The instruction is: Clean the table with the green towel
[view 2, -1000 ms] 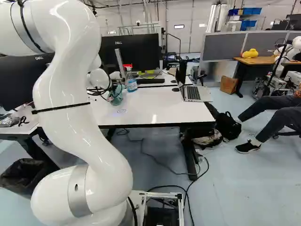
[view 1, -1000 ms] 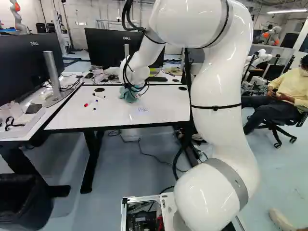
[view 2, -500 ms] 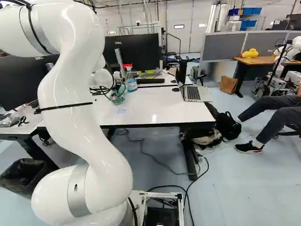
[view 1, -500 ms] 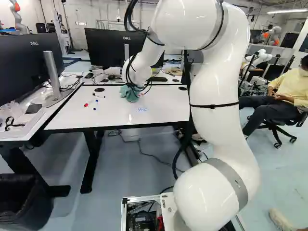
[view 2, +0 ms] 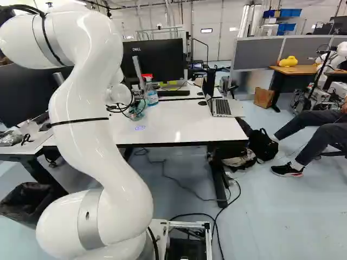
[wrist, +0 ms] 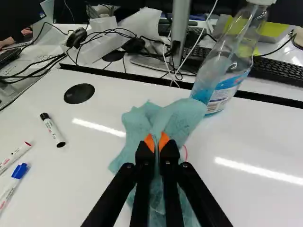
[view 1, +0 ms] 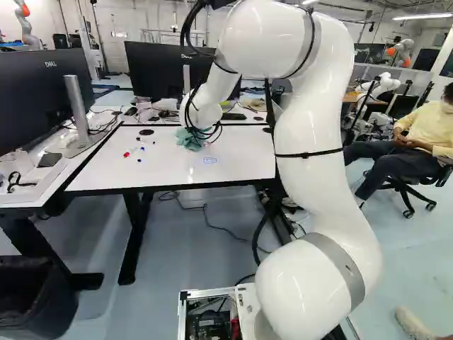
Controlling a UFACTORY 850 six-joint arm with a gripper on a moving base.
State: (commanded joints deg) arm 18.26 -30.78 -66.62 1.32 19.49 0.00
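Observation:
My gripper (view 1: 201, 134), largely hidden behind cables in the left base view, is low over the white table (view 1: 170, 173). In the wrist view the gripper (wrist: 156, 143) has its orange-tipped fingers pinched together on the green towel (wrist: 137, 124). Crumpled cloth spreads ahead of and beneath the fingers, against the tabletop. A small red mark (wrist: 185, 152) shows at the towel's edge, and a blue scribble (view 1: 210, 160) lies nearer the base. Beyond the towel a spray bottle (wrist: 220, 85) stands upright, close to its far edge.
Markers, a black-capped one (wrist: 54, 130) and a blue-capped one (wrist: 13, 182) among them, lie beside the towel. A laptop (view 2: 222, 106) stands at the table's far end. Monitors (view 2: 153, 59), a keyboard (wrist: 270, 68) and loose cables are behind. A person sits at the right of the left base view.
The arm's upper part has swung leftward in the left base view and rightward in the right one. The gripper and towel have shifted slightly rightward in the right base view. The base has stayed put.

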